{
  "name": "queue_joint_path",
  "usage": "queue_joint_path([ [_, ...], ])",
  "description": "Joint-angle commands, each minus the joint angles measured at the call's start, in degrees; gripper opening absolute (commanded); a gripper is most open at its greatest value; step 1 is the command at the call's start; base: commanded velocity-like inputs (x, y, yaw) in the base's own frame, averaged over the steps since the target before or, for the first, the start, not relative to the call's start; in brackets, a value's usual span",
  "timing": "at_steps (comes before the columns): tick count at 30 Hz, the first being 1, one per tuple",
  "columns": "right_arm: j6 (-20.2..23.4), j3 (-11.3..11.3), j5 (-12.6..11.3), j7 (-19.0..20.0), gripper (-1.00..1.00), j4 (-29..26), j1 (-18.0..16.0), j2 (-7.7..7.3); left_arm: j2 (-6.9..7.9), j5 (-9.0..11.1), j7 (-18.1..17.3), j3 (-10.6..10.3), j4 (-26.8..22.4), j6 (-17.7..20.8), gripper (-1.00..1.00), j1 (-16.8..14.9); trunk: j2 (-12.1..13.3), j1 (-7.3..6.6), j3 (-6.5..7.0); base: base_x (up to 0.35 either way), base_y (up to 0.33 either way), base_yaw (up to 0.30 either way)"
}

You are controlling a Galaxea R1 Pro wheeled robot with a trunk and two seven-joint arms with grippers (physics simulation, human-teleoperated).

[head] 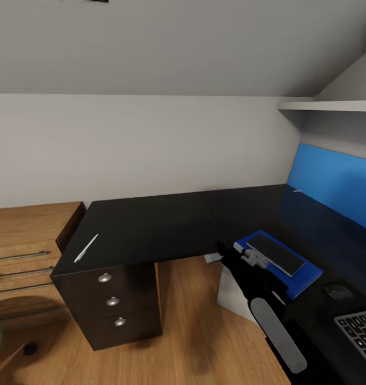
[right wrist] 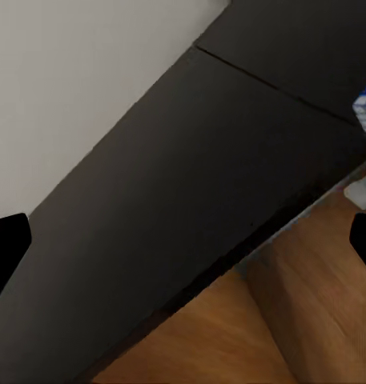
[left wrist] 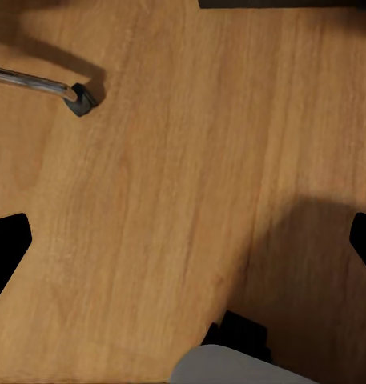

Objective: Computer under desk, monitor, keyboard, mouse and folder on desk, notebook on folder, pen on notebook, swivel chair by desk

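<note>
Desk (head: 150,224) top is looking glossy black, smooth; drawer knobs (head: 105,277) showing brushed metal; floor (left wrist: 174,176) showing warm wood grain; chair leg (left wrist: 26,78) gleaming chrome.

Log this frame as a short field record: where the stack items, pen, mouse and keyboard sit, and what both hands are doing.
desk: black L-shaped top
folder: blue, flat on the desk's right wing
notebook: lying on top of the folder
pen: on the desk's left end above the drawers, apart from the stack
mouse: on the desk, right of the folder
keyboard: at the lower right edge, partly cut off
right hand: near the folder's left corner, open, holding nothing
left hand: fingers spread over the wood floor
</note>
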Motion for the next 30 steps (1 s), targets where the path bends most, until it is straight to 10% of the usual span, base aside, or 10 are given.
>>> queue_joint_path([
  [1, 0.2, 0.2, 4.7, -1.4, 1.0, 0.1, 0.0, 2.39, 0.04, 0.5, 0.3, -0.5, 0.0, -0.2, 1.0, 0.0, 0.4, -0.23, 0.12, 0.0, 0.0, 0.28],
  [14, -2.0, 2.6, 30.1, -3.1, 1.0, 18.1, 0.0, 17.11, 0.03, 0.5, 0.3, -0.5, 0.0, -0.1, 1.0, 0.0, 5.6, -3.09, 2.19, 0.0, 0.0, 0.28],
  [20, -11.6, 6.1, 37.6, -3.1, 1.0, 24.0, 0.0, 17.11, 0.03, 0.5, 0.3, -0.5, 0.0, 0.0, 1.0, 0.0, 8.0, -4.4, 3.18, 0.0, 0.0, 0.142],
  [30, -26.6, 10.4, 38.7, -3.0, 1.0, 33.1, 0.0, 17.11, 0.03, 0.5, 0.3, -0.5, 0.0, 0.0, 1.0, 0.0, 12.0, -6.6, 4.97, 0.0, 0.0, 0.009],
])
